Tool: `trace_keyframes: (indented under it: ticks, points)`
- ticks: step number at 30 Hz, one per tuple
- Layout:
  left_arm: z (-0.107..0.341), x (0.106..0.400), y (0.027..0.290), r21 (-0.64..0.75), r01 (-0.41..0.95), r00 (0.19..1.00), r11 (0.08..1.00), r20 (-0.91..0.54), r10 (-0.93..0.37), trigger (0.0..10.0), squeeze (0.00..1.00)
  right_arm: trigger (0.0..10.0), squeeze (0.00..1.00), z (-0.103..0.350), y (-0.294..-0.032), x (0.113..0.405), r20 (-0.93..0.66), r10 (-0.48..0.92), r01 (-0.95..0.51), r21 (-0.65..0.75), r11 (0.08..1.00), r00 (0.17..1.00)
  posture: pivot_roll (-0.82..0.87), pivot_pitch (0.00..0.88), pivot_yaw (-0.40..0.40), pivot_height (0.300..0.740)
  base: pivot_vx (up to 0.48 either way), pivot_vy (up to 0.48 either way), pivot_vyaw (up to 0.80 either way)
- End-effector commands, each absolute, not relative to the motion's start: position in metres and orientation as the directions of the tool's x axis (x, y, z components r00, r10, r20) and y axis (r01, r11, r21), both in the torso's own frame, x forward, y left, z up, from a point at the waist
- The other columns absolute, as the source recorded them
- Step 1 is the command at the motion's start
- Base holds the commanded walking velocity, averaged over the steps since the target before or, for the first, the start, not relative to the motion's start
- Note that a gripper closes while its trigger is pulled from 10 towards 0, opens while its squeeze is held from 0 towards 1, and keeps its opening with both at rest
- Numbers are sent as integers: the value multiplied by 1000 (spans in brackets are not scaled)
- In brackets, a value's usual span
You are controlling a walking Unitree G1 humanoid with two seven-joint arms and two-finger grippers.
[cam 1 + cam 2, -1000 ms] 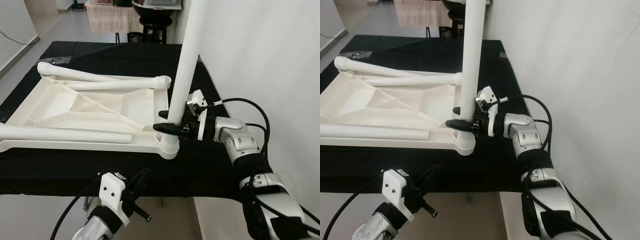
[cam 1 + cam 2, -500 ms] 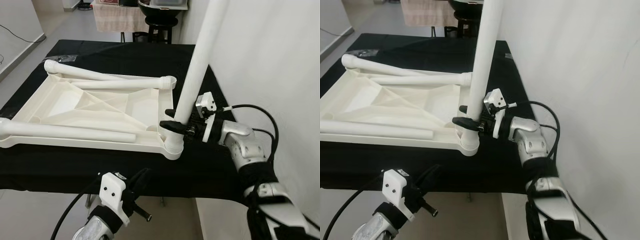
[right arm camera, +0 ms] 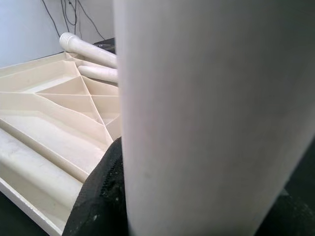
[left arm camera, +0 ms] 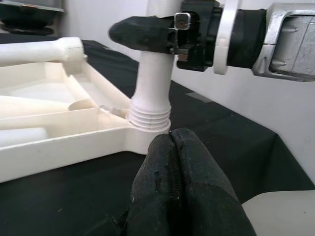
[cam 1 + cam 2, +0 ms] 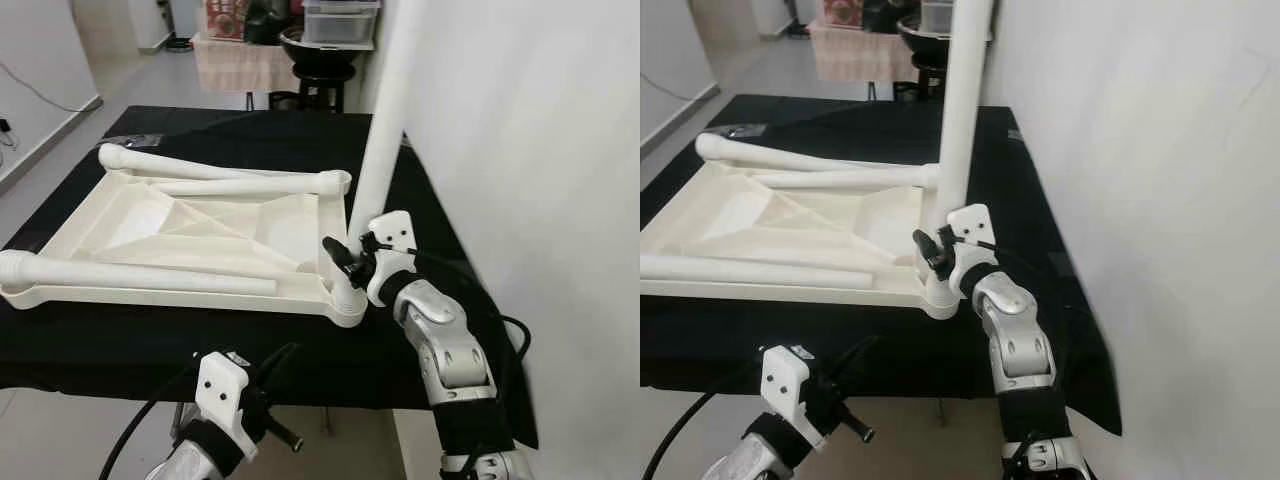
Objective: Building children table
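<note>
Big black-covered surface (image 5: 420,330) up against a white wall (image 5: 540,150). On it, upside down, a white plastic tabletop (image 5: 190,235) with ribbed underside. Standing upright in its near right corner socket, one long white leg (image 5: 385,130) (threaded collar at the base shows in the left wrist view). Three more legs lying loose in the tray: far one (image 5: 180,165), middle one (image 5: 250,185), near one (image 5: 130,275). Right gripper (image 5: 350,262) clamped around the upright leg just above the socket, jaws closed tight on it. Left gripper (image 5: 280,365) hanging low in front of the surface edge, jaws pressed together, holding nothing.
</note>
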State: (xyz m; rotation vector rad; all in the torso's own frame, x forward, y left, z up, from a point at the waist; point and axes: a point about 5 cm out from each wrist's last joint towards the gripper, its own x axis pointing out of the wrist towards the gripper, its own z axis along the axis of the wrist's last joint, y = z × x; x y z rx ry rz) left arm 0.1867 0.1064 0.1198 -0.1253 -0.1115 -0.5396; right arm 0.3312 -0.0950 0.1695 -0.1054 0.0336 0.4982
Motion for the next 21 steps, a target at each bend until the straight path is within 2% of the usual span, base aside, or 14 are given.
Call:
trace_keyframes:
  ticks: [1,6,8,9,10,11,14,17,19,21]
  points:
    - [116,187,107,-94,512,858,854,116,-501,10000,0,10000,1000,153,-97,329,-154,470,-488,-106,867,869,80,72,-86,740,0,0,0]
    - [117,188,106,-95,513,857,853,118,-502,10000,0,10000,1000,168,-103,337,-97,532,-541,-134,830,841,78,70,-84,740,0,0,0]
    - [117,188,105,-97,515,856,852,118,-504,10000,0,10000,1000,184,-112,344,-45,647,-647,-117,753,761,77,67,-87,740,0,0,0]
    - [117,188,105,-97,515,856,852,118,-504,10000,0,10000,1000,184,-112,344,-45,647,-647,-117,753,761,77,67,-87,740,0,0,0]
    - [117,188,105,-97,516,855,851,118,-505,10000,0,10000,0,190,-115,345,-32,687,-685,-112,720,726,77,67,-88,740,0,0,0]
    - [117,188,105,-97,516,855,851,118,-505,10000,0,10000,0,190,-115,345,-32,687,-685,-112,720,726,77,67,-88,740,0,0,0]
    - [116,188,104,-99,517,854,850,119,-506,10000,0,10000,0,195,-127,349,-94,848,-848,-165,503,522,82,65,-93,740,0,0,0]
    - [116,189,103,-99,517,855,850,119,-506,10000,0,10000,0,195,-131,351,-119,871,-875,-162,456,477,88,63,-96,740,0,0,0]
    - [116,189,103,-100,517,855,850,118,-506,10000,0,10000,0,199,-134,358,-117,904,-910,-107,400,411,94,62,-99,740,0,0,0]
    - [116,188,103,-100,517,855,850,118,-506,10000,0,10000,0,201,-135,361,-105,913,-918,-77,389,395,99,63,-100,740,0,0,0]
